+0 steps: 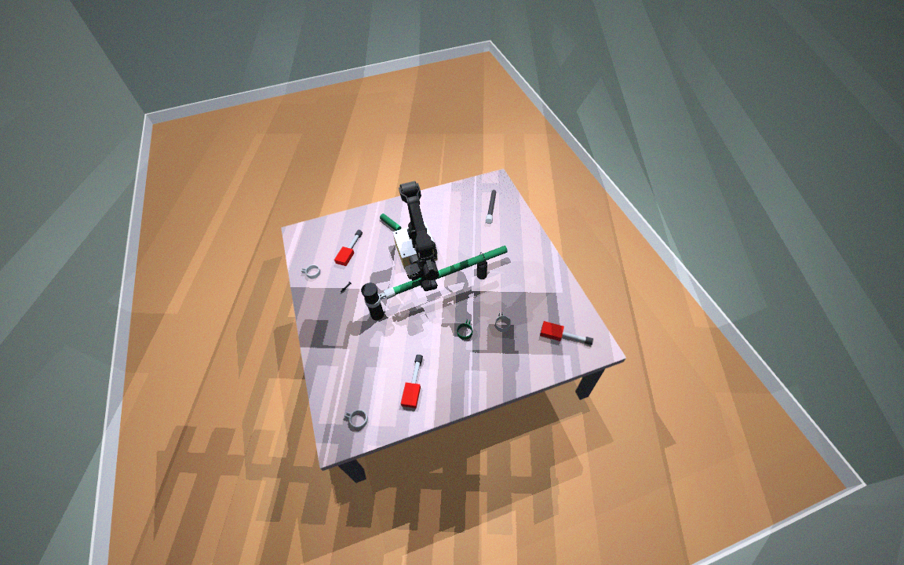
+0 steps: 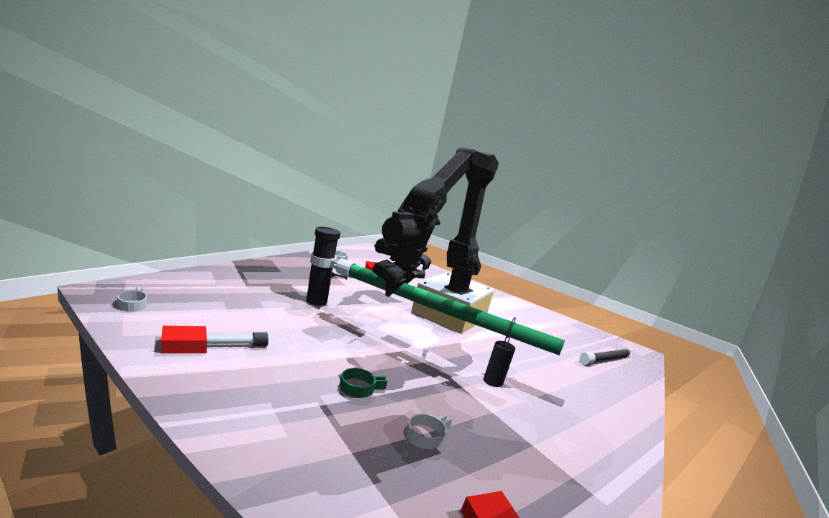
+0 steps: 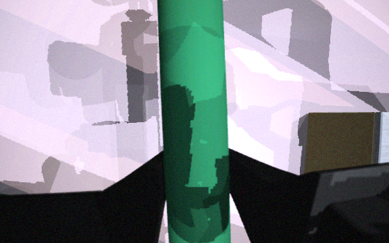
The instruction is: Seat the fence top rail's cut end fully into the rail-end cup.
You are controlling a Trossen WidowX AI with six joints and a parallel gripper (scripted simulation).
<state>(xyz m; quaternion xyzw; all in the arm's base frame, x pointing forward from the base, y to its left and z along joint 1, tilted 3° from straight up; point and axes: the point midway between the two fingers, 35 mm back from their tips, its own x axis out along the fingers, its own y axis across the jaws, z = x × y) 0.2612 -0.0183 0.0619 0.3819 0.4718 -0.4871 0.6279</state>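
Observation:
The green rail (image 1: pixel 472 262) (image 2: pixel 481 316) (image 3: pixel 194 67) runs through the wire loop cap (image 2: pixel 506 336) above the short black post (image 1: pixel 482 269) (image 2: pixel 499 365). Its far end meets the grey rail-end cup (image 1: pixel 388 293) (image 2: pixel 343 267), with green directly against the cup's mouth; how deep it sits inside is hidden. The cup hangs on the brace band (image 2: pixel 321 261), high on the big black post (image 1: pixel 375 309) (image 2: pixel 319 283), a little below the post cap (image 2: pixel 327 231). My gripper (image 1: pixel 428 282) (image 2: pixel 391 287) (image 3: pixel 194 154) is shut on the rail, between cup and loop, nearer the cup.
The arm's base block (image 2: pixel 474 312) (image 3: pixel 340 142) stands behind the rail. A green ring clamp (image 1: pixel 462 326) (image 2: pixel 358 393) and a grey ring clamp (image 2: pixel 424 442) lie in front. A red-headed tool (image 1: pixel 410 395) (image 2: pixel 183 339) and a dark rod (image 1: pixel 491 203) (image 2: pixel 611 355) lie further away.

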